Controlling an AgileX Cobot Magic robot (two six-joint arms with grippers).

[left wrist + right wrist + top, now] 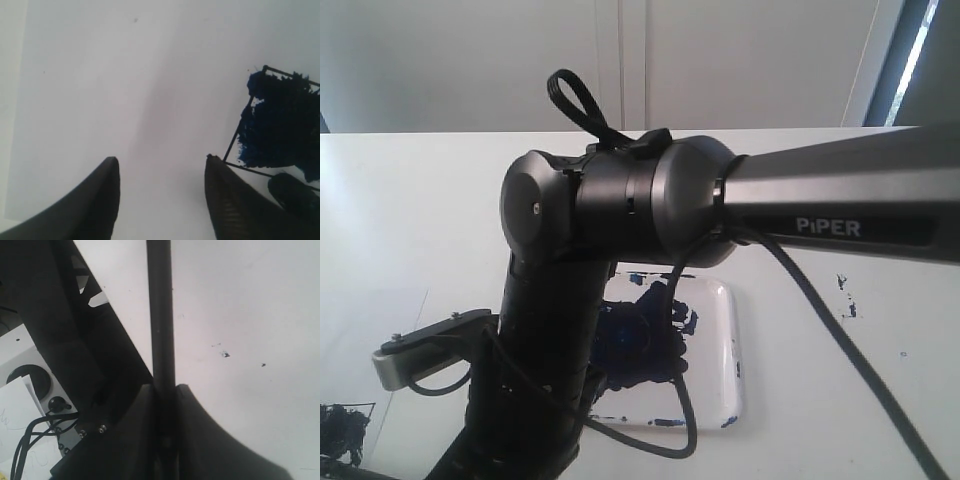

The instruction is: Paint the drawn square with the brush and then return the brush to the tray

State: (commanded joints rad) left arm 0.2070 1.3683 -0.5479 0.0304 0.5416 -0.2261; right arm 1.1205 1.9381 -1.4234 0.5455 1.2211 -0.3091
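- The right gripper (165, 388) has its jaws drawn narrow and clamped on the black handle of the brush (160, 315)
- The handle runs straight out from between the fingers and leaves the right wrist view at its edge, so ferrule and bristles are out of sight
- Under the handle lies a white surface with a few small dark specks (224, 354); whether the brush tip touches anything cannot be told
- The left gripper (161, 159) stands wide, its two dark fingers (100, 200) apart with nothing between them, hanging over the white paper (125, 75)
- The drawn square (277, 125) lies on that paper just beside one of the left fingers; its thin black outline shows along three sides, and blotchy dark blue paint fills most of the part in view, with a little bare white along one edge
- In the exterior view a black arm (620, 200) marked PiPER crosses the middle and hides much of the scene; neither the brush nor any jaws can be made out there
- The tray (732, 340) sits on the white table (410, 200) behind that arm, its large dark blue paint blotch (655, 340) partly covered by the arm and a black cable (685, 420)
- The square's dark paint also shows at the lower left edge of the exterior view, well apart from the tray
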